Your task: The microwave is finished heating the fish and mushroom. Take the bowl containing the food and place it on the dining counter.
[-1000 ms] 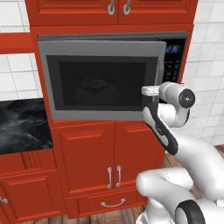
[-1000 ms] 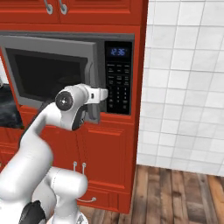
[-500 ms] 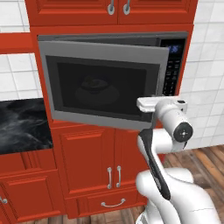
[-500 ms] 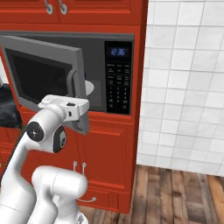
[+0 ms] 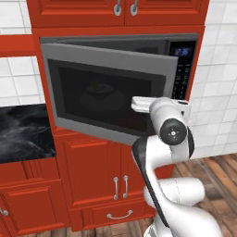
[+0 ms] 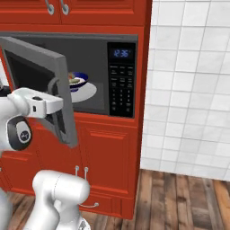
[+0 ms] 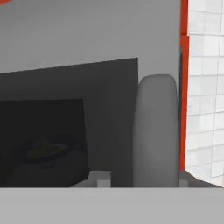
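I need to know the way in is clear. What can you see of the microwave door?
The microwave door is a grey steel frame around dark glass, hinged on the left and swung partly open. Its long grey handle stands upright close before the claw. Behind it, the bowl sits on the white turntable plate.

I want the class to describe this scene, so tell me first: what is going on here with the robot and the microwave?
A white robot arm is working the microwave door. The door stands partly open, and the gripper sits at its long grey handle, near the door's free edge. Whether the jaws are clamped on the handle cannot be told. Inside, a blue bowl with food in it sits on the white turntable plate, untouched. The bowl has not yet been taken out.
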